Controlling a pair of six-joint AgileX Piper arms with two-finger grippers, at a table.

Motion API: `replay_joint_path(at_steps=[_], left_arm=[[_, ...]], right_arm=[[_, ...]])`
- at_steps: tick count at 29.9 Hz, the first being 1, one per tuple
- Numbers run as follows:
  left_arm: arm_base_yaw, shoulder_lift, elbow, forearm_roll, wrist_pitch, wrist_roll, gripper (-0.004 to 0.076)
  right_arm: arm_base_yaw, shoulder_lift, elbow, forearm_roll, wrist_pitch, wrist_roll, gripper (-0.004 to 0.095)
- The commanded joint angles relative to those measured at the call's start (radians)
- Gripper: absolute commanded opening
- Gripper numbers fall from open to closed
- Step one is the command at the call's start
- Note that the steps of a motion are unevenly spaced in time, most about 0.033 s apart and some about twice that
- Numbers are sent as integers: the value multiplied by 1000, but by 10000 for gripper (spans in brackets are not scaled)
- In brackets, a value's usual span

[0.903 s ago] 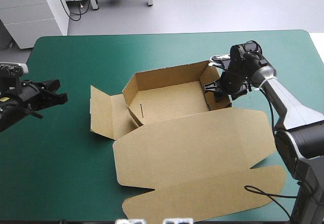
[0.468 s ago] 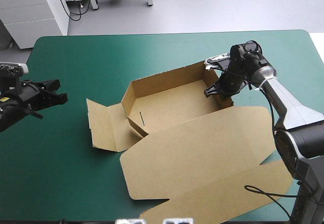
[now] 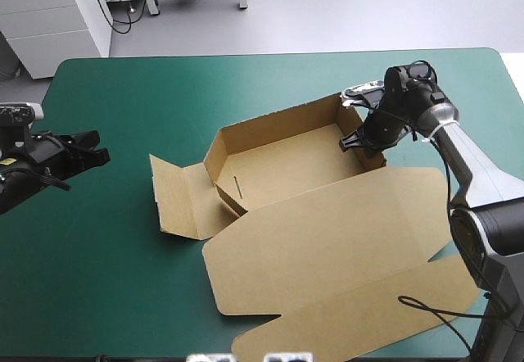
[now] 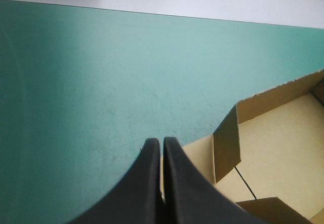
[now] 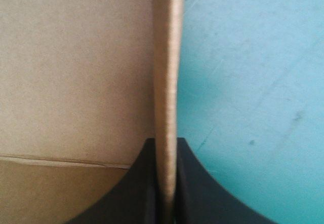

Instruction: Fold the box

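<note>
The brown box [image 3: 282, 165] stands on the teal-green cover as an open tray with raised walls, its lid [image 3: 327, 235] lying flat toward the near edge and a side flap [image 3: 176, 198] flat at its left. My right gripper [image 3: 360, 142] is at the tray's right wall, shut on it. In the right wrist view that wall's edge [image 5: 167, 82] runs up between the black fingers [image 5: 190, 183]. My left gripper [image 3: 94, 153] hovers shut near the table's left edge, well apart from the box. In the left wrist view the left gripper [image 4: 162, 145] points toward the tray's left wall [image 4: 228, 143].
Bare teal-green cover [image 3: 164, 83] lies between the box and the far and left edges. A black cable loops on the table at the near right corner [image 3: 426, 313], partly over the lid's front flap.
The box has shifted a little to the right and turned slightly with my right gripper on its right wall. The left arm has stayed put.
</note>
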Motion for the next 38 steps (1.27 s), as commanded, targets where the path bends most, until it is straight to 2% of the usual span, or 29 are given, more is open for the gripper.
replay_joint_path(at_steps=[1, 14, 29, 34, 38], left_arm=[[-2, -11, -24, -51, -22, -31, 4], [-2, 42, -24, -46, -72, -31, 4], [-2, 220, -24, -57, -139, -31, 4], [-4, 302, -24, -60, -100, -31, 4], [-30, 374, -24, -68, -78, -31, 4]], right_arm=[[-14, -141, -85, 7, 14, 1, -19], [-37, -449, -143, -9, 14, -6, -20], [-37, -555, -143, -35, 14, -14, -20], [-37, -553, -143, 44, 10, -21, -19], [-37, -553, -143, 123, -42, -40, -19]])
